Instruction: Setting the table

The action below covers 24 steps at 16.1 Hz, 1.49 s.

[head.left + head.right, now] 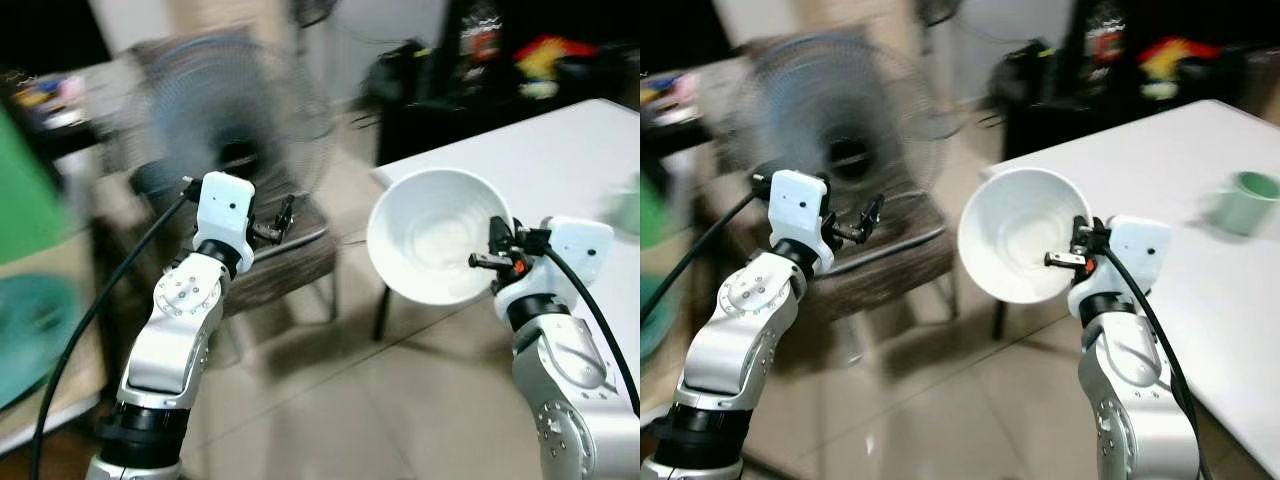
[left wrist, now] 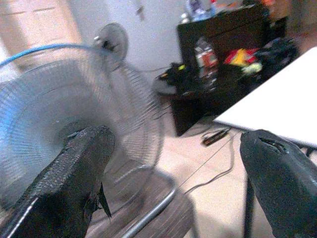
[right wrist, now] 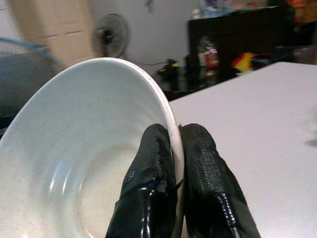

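white bowl (image 1: 1018,235) is held tilted by its rim, pinched in the right gripper (image 1: 1072,252) off the table (image 1: 1200,190) corner; slip risk from thin grip; left gripper (image 2: 173,173) wide, empty.

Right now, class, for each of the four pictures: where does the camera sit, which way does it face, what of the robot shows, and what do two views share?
Left eye view: on the head, looking forward and down; both silver arms, white bowl, white table.
Right eye view: beside it, same scene, plus green cup.
Left wrist view: along the left gripper, jaws apart, facing the fan.
Right wrist view: along the right gripper, jaws pinching the bowl's rim.
Shared: both wrist views show the table and dark cabinet.
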Motion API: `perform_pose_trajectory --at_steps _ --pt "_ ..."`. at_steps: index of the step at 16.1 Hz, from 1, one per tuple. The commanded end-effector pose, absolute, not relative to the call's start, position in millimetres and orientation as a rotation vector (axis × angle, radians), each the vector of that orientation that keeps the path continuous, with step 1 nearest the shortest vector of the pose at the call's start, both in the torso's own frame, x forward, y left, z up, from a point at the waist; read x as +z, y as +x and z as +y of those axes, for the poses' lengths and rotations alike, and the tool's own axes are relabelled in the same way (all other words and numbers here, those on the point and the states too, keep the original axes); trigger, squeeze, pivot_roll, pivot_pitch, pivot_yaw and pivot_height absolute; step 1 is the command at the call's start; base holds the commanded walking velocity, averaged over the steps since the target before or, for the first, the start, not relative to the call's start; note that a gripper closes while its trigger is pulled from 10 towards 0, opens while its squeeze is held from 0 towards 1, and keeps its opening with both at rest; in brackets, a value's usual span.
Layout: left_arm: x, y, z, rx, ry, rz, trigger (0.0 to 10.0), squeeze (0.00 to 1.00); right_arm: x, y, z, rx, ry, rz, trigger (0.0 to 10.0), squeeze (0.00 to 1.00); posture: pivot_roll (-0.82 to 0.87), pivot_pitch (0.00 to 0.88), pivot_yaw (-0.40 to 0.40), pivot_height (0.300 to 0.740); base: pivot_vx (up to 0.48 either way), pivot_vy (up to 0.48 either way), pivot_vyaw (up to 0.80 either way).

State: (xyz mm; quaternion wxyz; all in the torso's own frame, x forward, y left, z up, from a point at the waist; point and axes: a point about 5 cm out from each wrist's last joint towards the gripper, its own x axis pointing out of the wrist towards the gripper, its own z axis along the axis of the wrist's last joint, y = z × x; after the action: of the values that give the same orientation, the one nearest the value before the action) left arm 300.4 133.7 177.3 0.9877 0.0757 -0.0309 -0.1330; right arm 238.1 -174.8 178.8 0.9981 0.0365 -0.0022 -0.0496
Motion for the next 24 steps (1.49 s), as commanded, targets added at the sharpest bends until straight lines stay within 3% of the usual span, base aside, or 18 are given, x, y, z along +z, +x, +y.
perform_pose_trajectory --at_steps 1,11,20,24 --pt "181 302 131 -0.284 0.158 -0.071 10.0 0.00 183 238 -176 -0.103 0.078 -0.023 10.0 0.00 -0.05 0.000 0.070 0.740 0.360 0.000 -0.80" --pt "174 296 140 -0.282 0.166 -0.060 10.0 0.00 192 239 -178 -0.078 0.072 -0.045 10.0 0.00 -0.04 0.000 0.024 0.740 0.348 0.000 -0.80" --pt "175 290 152 -0.263 0.176 -0.062 10.0 0.00 204 239 -175 -0.023 0.177 -0.069 10.0 0.00 -0.01 0.000 -0.008 0.740 0.333 0.000 -0.79" --pt "178 289 148 -0.333 0.205 -0.060 10.0 0.00 205 246 -185 -0.083 0.279 -0.051 10.0 0.00 -0.02 0.000 0.001 0.740 0.079 0.000 0.00"
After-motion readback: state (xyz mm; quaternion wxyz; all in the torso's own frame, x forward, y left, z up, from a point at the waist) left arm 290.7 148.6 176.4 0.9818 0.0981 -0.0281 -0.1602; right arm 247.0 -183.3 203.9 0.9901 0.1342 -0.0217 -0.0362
